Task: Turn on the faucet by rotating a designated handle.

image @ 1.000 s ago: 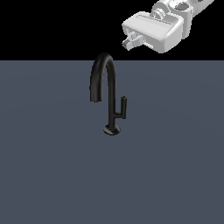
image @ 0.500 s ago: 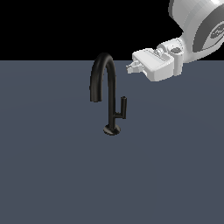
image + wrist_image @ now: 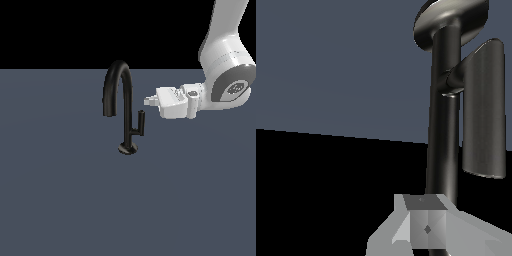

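The matte-black gooseneck faucet [image 3: 129, 112] stands on the grey floor, its arched spout curving toward the exterior view's left. The handle [image 3: 141, 121], a short upright rod on a small side arm, sits on the stem's right side. My gripper [image 3: 149, 101] lies level and points at the faucet from the exterior view's right. Its tips are a little above and just right of the handle's top, not touching it. The fingers are together and hold nothing. In the wrist view the faucet [image 3: 443, 135], the handle [image 3: 485, 110] and my shut gripper [image 3: 426, 227] show close up.
The grey floor [image 3: 60, 200] spreads flat around the faucet's round base [image 3: 127, 148]. My white arm [image 3: 227, 75] rises at the exterior view's right. Black background lies behind.
My gripper has come down nearly straight, from high above to about the level of the handle's top. The faucet and handle have not moved.
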Action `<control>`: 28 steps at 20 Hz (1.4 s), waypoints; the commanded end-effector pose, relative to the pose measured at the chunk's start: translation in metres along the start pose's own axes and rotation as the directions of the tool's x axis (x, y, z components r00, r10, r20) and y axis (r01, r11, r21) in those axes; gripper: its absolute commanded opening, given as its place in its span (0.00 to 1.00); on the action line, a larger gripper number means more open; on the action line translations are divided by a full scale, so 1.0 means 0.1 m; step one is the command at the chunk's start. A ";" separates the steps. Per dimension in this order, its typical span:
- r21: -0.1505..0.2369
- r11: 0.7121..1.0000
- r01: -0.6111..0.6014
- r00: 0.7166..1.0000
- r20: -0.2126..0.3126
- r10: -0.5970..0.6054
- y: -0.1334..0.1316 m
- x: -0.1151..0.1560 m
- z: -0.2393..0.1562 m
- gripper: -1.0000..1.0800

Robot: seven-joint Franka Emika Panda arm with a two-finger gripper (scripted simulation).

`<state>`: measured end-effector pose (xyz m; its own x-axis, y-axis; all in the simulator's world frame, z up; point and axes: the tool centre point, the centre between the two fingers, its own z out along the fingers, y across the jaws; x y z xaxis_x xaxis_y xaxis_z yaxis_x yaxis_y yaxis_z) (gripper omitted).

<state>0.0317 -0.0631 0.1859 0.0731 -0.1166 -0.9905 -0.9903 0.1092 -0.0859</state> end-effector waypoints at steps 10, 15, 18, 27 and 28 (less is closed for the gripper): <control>0.116 0.985 -0.127 0.988 0.107 0.115 -0.01 0.42 0.11 0.00; 0.120 0.984 -0.132 0.986 0.113 0.119 -0.01 0.44 0.12 0.00; 0.118 0.985 -0.130 0.987 0.111 0.117 -0.01 0.43 0.12 0.00; 0.118 0.985 -0.130 0.987 0.111 0.117 0.15 0.35 0.14 0.00; 0.118 0.985 -0.130 0.987 0.111 0.117 0.18 0.34 0.14 0.00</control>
<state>0.0220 -0.0521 0.1477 -0.0304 0.0073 -0.9995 -0.9705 0.2390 0.0313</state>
